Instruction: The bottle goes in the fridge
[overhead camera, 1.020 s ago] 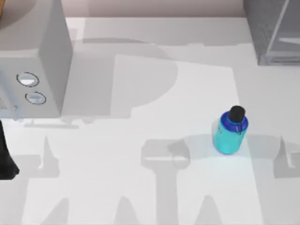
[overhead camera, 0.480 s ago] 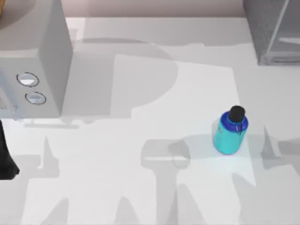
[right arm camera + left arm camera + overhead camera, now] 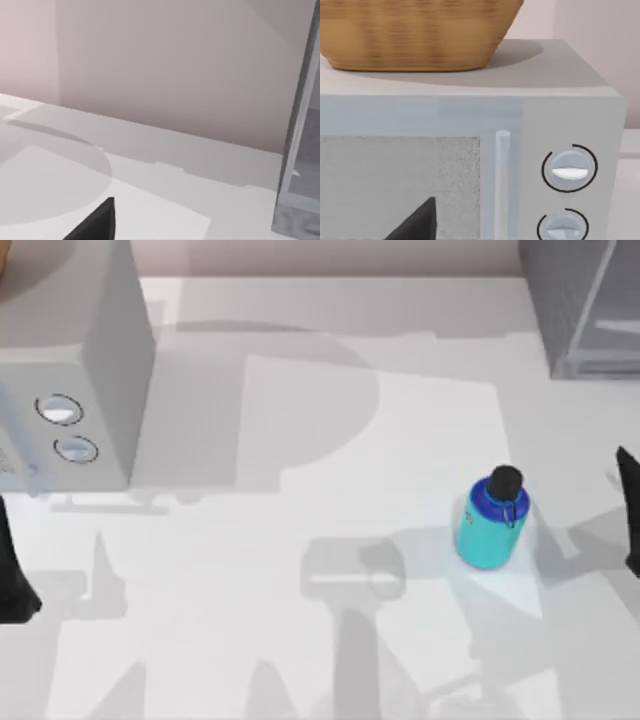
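- The bottle [image 3: 490,522] is standing upright on the white table [image 3: 300,640], right of centre in the top view, with its black cap leaning toward the upper right of the frame.
- The fridge [image 3: 580,305] is sitting in the upper right corner of the top view, well apart from the bottle; its light grey frame is also showing at the right edge of the right wrist view [image 3: 300,150].
- The right gripper [image 3: 630,510] is appearing as a dark shape at the right edge of the top view, near the bottle but not touching it; whether it is spread or closed I cannot tell.
- The left gripper [image 3: 12,580] is resting at the lower left edge of the top view, just below the microwave [image 3: 70,370]; its grip is likewise impossible to judge.
- In the left wrist view, a wicker basket [image 3: 415,30] is sitting on top of the microwave, above its two round dials [image 3: 569,169].
- A dark wedge at the bottom of each wrist view is possibly a fingertip.
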You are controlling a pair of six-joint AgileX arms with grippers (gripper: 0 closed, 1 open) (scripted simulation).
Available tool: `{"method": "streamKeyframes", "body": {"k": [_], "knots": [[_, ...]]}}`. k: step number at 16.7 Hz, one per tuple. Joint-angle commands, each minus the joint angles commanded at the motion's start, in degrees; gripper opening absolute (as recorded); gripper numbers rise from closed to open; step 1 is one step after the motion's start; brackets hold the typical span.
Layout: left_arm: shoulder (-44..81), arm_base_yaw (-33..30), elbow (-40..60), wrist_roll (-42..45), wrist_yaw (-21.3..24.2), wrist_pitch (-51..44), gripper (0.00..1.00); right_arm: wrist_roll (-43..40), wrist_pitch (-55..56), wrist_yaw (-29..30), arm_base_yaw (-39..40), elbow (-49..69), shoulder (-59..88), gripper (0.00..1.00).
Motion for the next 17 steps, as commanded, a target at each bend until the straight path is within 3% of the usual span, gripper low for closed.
{"method": "streamKeyframes", "body": {"k": [17], "knots": [[0.00, 0.00, 0.00, 0.00, 0.00, 0.00, 1.00, -4.31, 40.83, -15.61, 2.92, 1.11, 53.62, 1.00]]}}
